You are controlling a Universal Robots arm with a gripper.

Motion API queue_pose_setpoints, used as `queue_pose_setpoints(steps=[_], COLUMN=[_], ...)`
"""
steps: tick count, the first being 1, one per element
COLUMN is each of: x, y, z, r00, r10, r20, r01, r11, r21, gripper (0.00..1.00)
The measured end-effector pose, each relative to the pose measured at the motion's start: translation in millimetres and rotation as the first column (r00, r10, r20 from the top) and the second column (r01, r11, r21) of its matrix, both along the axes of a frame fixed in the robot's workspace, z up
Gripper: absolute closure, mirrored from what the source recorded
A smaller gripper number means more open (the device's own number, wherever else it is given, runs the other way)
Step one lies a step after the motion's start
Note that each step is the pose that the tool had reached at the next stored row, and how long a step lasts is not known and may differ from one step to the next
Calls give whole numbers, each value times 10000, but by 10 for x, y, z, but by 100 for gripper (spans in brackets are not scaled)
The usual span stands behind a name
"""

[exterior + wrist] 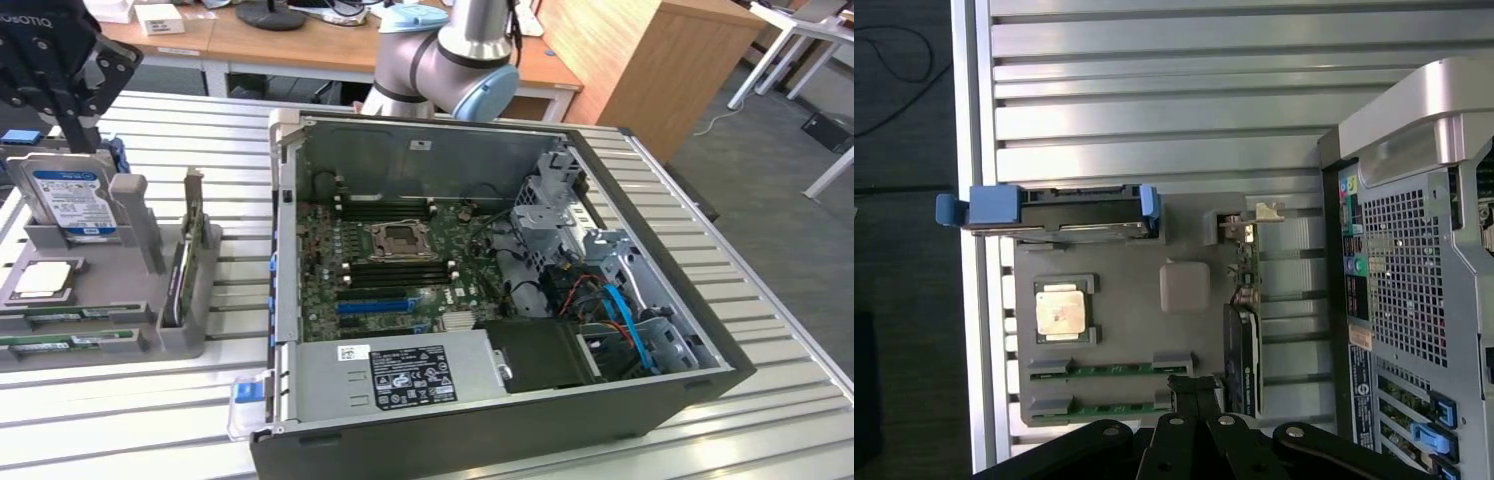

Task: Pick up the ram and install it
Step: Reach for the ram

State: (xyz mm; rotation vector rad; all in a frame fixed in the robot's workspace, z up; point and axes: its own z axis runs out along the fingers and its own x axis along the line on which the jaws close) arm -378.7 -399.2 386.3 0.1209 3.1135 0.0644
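Two ram sticks [67, 345] lie flat in slots at the near end of a grey parts holder [160, 340], on the exterior view's left. In the wrist view they show as thin green strips [1116, 369], one beside the other. My black gripper [83, 140] hangs well above the holder, over its hard-drive end, shut and holding nothing. In the wrist view its fingertips [1194, 392] are pressed together, seen just past the sticks' ends. The open computer case [667, 400] lies on the table with its motherboard [400, 300] and black memory slots [394, 212] exposed.
The holder also carries an upright blue-labelled hard drive [67, 200], a processor chip [40, 280] and an expansion card standing on edge [180, 270]. A silver power supply [400, 375] fills the case's near corner. Desks stand behind the slatted metal table [747, 440].
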Motion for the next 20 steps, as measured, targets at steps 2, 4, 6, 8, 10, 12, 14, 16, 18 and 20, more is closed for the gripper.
queue_pose_setpoints(steps=[2,4,6,8,10,12,14,16,18,20], x=[1,1,2,1,1,1,1,1,-5,-44], y=[-19,-51,-88,-143,-177,-214,-217,-217,-218,-218], z=[0,0,0,0,0,0,0,0,0,-1], r00=[10000,10000,10000,10000,10000,10000,10000,10000,10000,10000], r10=[1,1,2,1,1,1,1,1,1,3], r20=[0,0,0,0,0,0,0,0,1,1], r01=[-1,-1,-2,-1,-1,-1,-1,-1,-1,-3], r11=[10000,10000,10000,10000,10000,10000,10000,10000,10000,10000], r21=[0,0,0,0,0,0,0,0,0,0], gripper=[89,89,89,89,89,89,89,89,89,89])
